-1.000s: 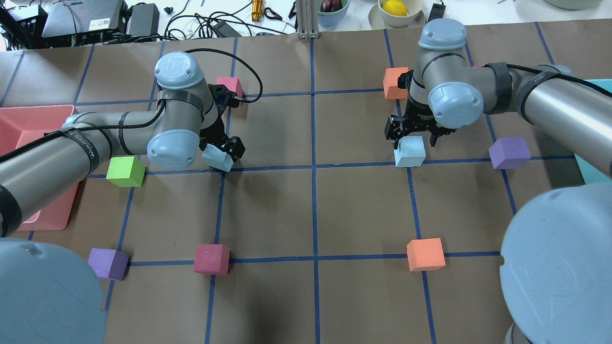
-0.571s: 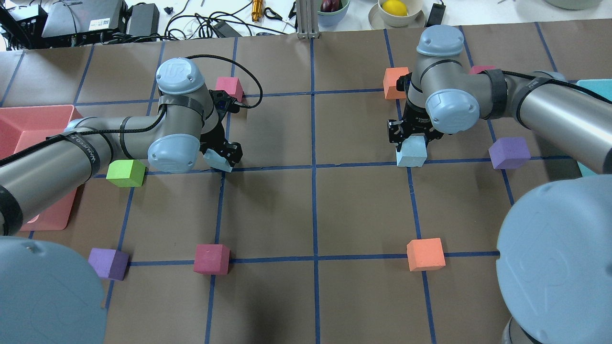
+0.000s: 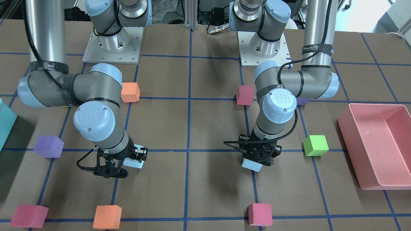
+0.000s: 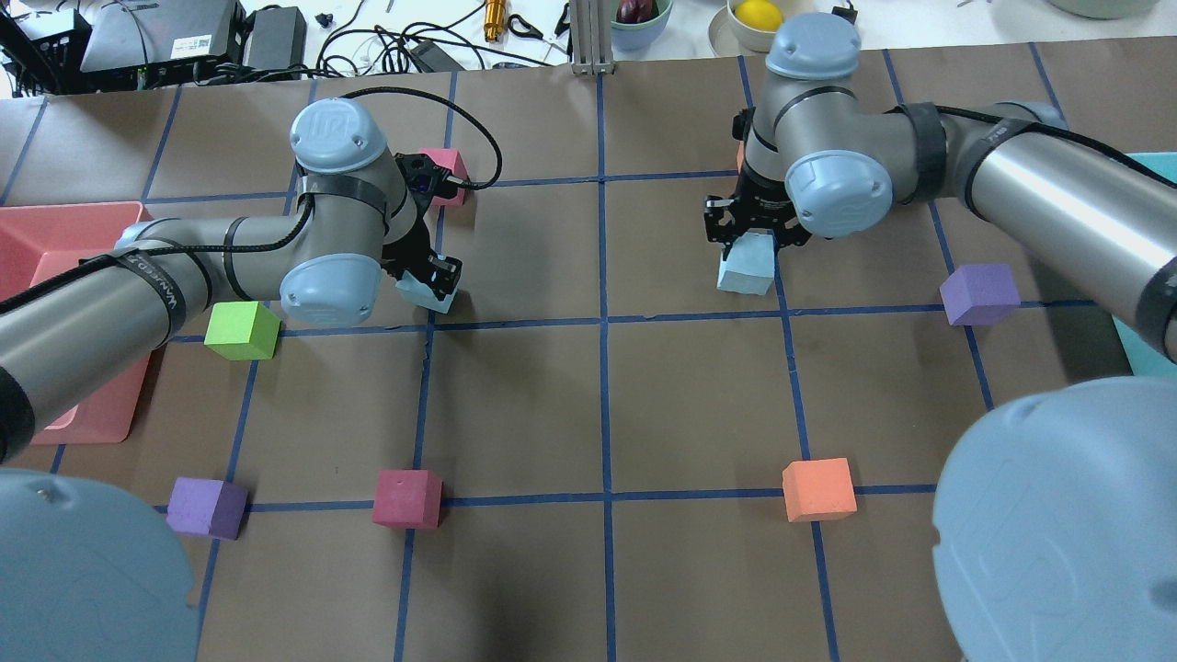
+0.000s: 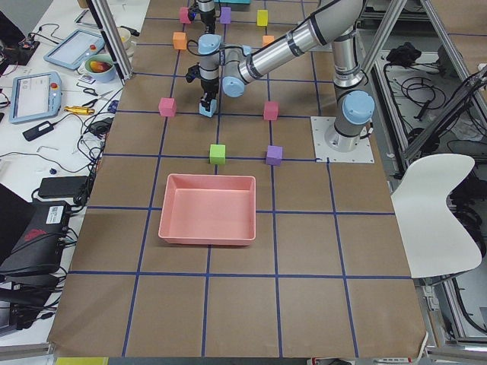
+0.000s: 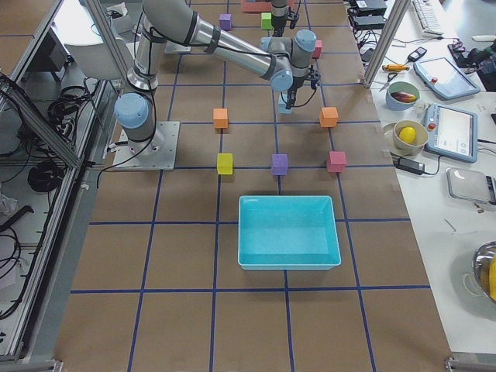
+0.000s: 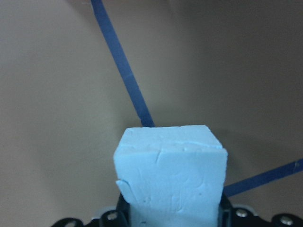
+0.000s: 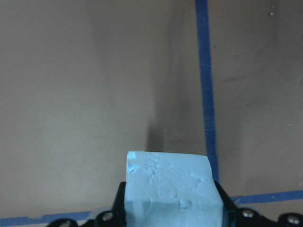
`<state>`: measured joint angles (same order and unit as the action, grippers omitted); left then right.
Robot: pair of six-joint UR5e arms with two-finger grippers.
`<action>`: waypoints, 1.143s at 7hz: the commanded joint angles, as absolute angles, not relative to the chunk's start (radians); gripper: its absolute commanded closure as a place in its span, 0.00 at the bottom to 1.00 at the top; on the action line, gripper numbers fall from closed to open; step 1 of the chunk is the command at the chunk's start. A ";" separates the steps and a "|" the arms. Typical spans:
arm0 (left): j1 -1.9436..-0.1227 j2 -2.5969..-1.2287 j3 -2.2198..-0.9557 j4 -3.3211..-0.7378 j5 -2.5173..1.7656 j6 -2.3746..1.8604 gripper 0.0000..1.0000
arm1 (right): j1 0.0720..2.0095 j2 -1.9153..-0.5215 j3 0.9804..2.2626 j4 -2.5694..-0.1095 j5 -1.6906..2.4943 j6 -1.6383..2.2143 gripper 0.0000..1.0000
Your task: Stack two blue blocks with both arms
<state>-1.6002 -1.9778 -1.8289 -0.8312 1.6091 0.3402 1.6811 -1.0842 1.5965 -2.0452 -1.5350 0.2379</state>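
Observation:
My left gripper (image 4: 434, 279) is shut on a pale blue block (image 4: 425, 294) and holds it just above the table, near a blue tape crossing. That block fills the lower middle of the left wrist view (image 7: 170, 165). My right gripper (image 4: 752, 237) is closing on the other pale blue block (image 4: 747, 268). This block shows in the right wrist view (image 8: 169, 184). In the front view the left gripper (image 3: 258, 154) holds its block (image 3: 253, 165) on the right. The right gripper (image 3: 131, 158) is closing on its block (image 3: 134, 162) on the left.
A pink tray (image 4: 55, 230) sits at the left edge and a teal bin (image 6: 288, 232) at the right. A green cube (image 4: 241, 331), purple cubes (image 4: 980, 294) (image 4: 208, 507), a magenta cube (image 4: 407, 498), an orange cube (image 4: 818, 490) and a pink cube (image 4: 443, 164) lie on the grid.
My right gripper began closing on its blue block and moved it left and farther from me. My left gripper closed on its block.

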 commanded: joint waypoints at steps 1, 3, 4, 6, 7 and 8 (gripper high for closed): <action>-1.601 -1.957 -1.809 -0.834 1.612 0.201 0.87 | 1.779 -1.065 1.574 -2.048 -1.449 0.412 1.00; -1.601 -1.945 -1.806 -0.841 1.618 0.176 0.87 | 1.854 -1.023 1.571 -2.062 -1.448 0.429 1.00; -1.601 -1.936 -1.807 -0.845 1.620 0.175 0.87 | 1.870 -1.013 1.571 -2.075 -1.448 0.423 1.00; -1.608 -1.921 -1.806 -0.845 1.620 0.146 0.87 | 1.879 -1.006 1.572 -2.083 -1.447 0.408 0.97; -1.612 -1.913 -1.804 -0.845 1.620 0.126 0.87 | 1.903 -0.997 1.572 -2.092 -1.448 0.400 0.94; -1.614 -1.910 -1.799 -0.848 1.620 0.124 0.87 | 1.905 -0.989 1.572 -2.117 -1.448 0.400 0.80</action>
<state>-1.6105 -1.9156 -1.8034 -0.8460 1.6198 0.1343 1.8954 -0.9990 1.5723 -2.0948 -1.4477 0.4036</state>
